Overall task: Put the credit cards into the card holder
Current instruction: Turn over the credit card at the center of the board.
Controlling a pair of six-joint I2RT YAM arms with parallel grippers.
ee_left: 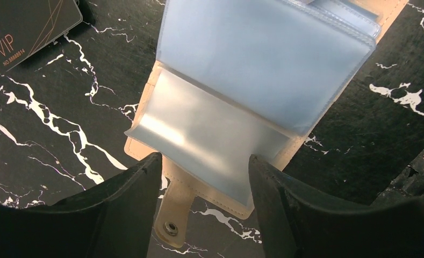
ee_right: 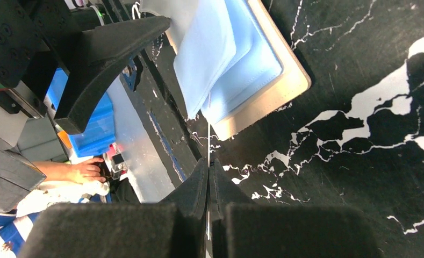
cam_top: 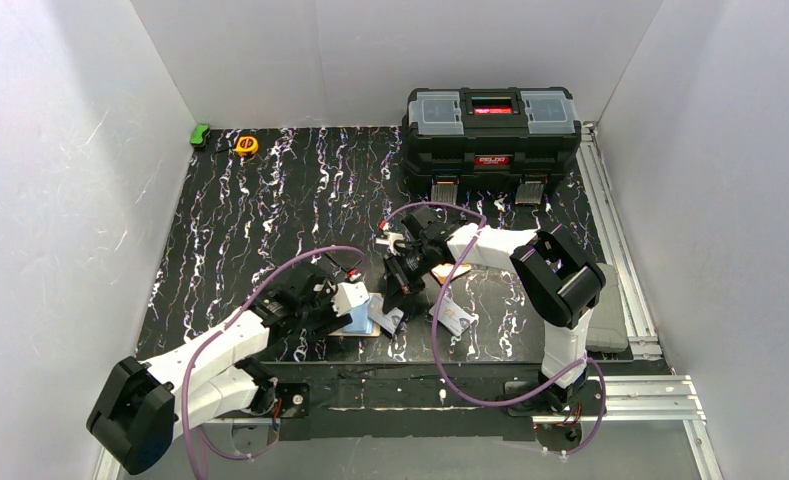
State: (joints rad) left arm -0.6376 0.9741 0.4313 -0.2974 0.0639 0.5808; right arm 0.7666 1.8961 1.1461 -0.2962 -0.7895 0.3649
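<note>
The cream-beige leather-like card holder (cam_top: 360, 322) lies open on the black white-veined table (cam_top: 270, 220), close to the near edge and a little left of its middle. Its clear plastic sleeves (ee_left: 263, 59) are turned up, and its snap tab (ee_left: 172, 226) is at the end nearest to the left arm. The left gripper (ee_left: 204, 161) hangs just above that end; its two black fingers (ee_left: 129, 204) stand apart, one on each side of the lowest sleeve, and they grasp nothing. The right gripper (ee_right: 208, 164) is just beside the holder on its right side. Its fingers are pressed together on a thin plastic card (ee_right: 208, 134), seen edge-on in the right wrist view, but with its silver-white face showing in the top view; its free end reaches toward the sleeves. A silver-white card (cam_top: 455, 318) lies flat further right, near the near edge. A dark card printed "VIP" (ee_left: 16, 27) lies beside the holder. A big black toolbox (cam_top: 492, 130) stands at the far edge, and a yellow tape measure (cam_top: 246, 145) and a small green object (cam_top: 200, 134) are in the far left corner.
</note>
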